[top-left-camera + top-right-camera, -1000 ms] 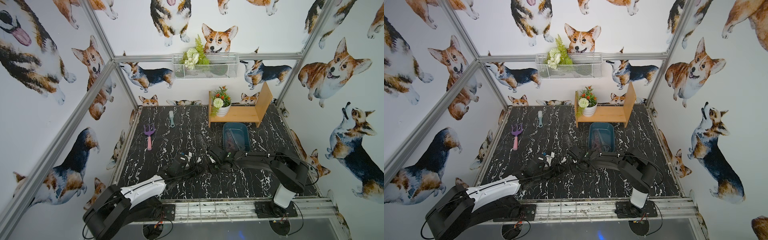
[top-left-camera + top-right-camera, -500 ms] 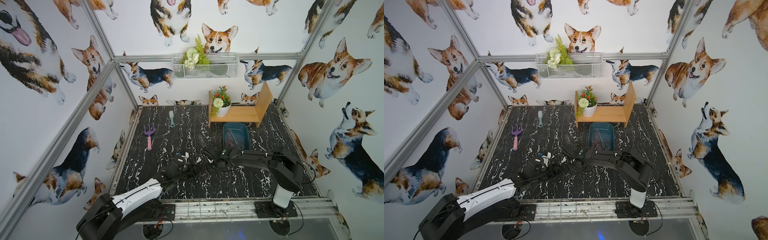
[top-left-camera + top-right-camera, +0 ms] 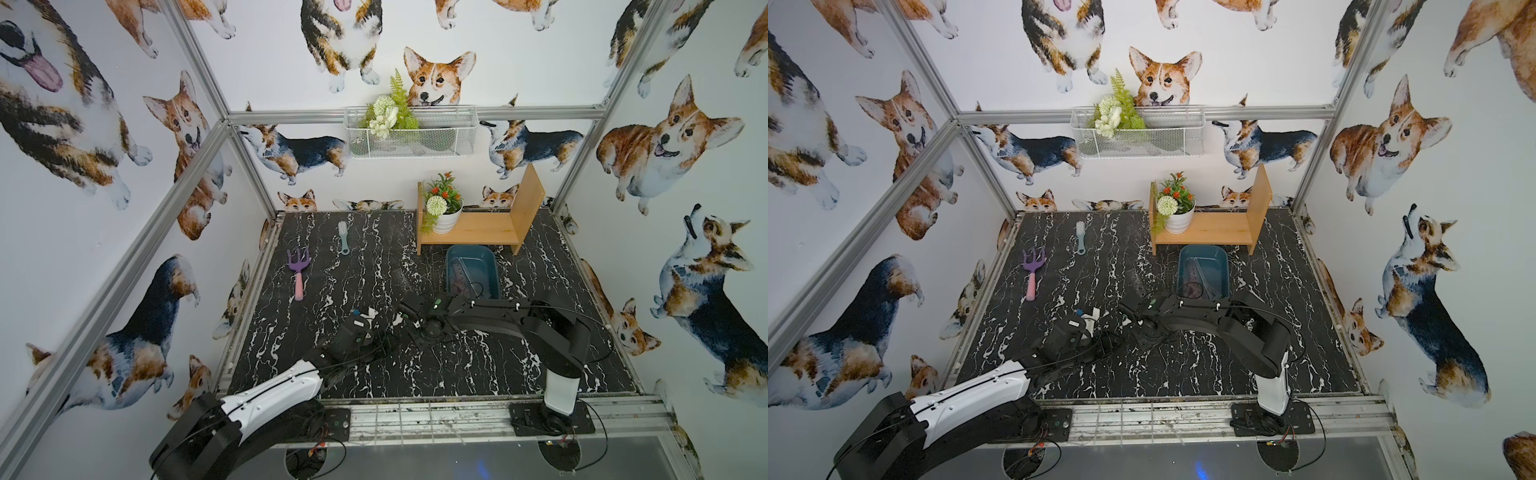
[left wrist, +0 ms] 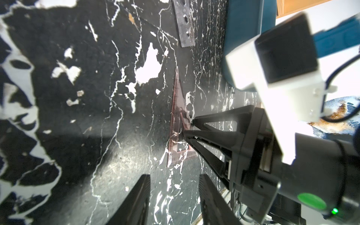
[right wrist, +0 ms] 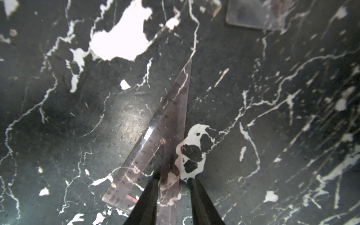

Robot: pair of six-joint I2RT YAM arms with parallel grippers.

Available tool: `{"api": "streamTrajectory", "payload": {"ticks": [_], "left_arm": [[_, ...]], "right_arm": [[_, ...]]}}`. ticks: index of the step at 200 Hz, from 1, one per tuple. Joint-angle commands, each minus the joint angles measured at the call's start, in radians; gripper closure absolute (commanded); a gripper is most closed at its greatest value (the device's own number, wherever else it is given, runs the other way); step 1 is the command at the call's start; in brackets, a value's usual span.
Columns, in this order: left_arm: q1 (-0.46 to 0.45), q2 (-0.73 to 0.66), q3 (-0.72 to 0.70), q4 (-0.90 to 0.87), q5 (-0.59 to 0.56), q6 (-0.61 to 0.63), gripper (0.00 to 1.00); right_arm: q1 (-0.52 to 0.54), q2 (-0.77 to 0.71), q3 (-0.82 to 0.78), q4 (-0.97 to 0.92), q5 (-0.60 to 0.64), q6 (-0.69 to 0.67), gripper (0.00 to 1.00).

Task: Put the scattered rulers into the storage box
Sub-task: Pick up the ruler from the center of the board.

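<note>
- The right gripper point(image 5: 173, 178) points tip-down at the black marble-patterned table point(image 5: 272, 136). Its fingers are a little apart and straddle one side band of a purple-tinted set square point(image 5: 171, 120). A sliver of table shows between one finger and the ruler's edge, so nothing is clamped.
- The set square lies flat near the middle of the table, its sharp corner pointing away from the right gripper.
- The left gripper point(image 4: 175, 194) hovers just beside it and faces the set square. Its jaws are spread, with only bare table between them.
- Beyond the set square's sharp corner, and apart from it, the end of a clear straight ruler point(image 4: 184, 25) lies flat on the table.
- The storage box point(image 3: 496, 270) sits further back, just in front of the wooden shelf point(image 3: 478, 228). See-through rulers point(image 3: 1200, 270) lie inside it.
- Well apart, on the far left of the table, lie a purple-and-pink toy fork point(image 3: 298, 270) and a pale blue brush point(image 3: 343, 237).
</note>
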Motion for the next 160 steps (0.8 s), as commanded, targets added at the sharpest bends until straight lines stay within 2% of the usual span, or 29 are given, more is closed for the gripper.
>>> {"api": "streamTrajectory", "payload": {"ticks": [1,86,160], "left_arm": [[0.001,0.017,-0.008,0.028,0.002,-0.001,0.53],[-0.005,0.159,-0.011,0.188,0.054,-0.035,0.53],[-0.047,0.315,0.001,0.328,0.072,-0.069,0.54]], "right_arm": [[0.001,0.013,-0.001,-0.012,0.001,-0.009,0.70],[-0.014,0.025,-0.048,0.033,-0.053,-0.013,0.82],[-0.047,-0.006,-0.104,0.079,-0.114,-0.007,0.84]]}}
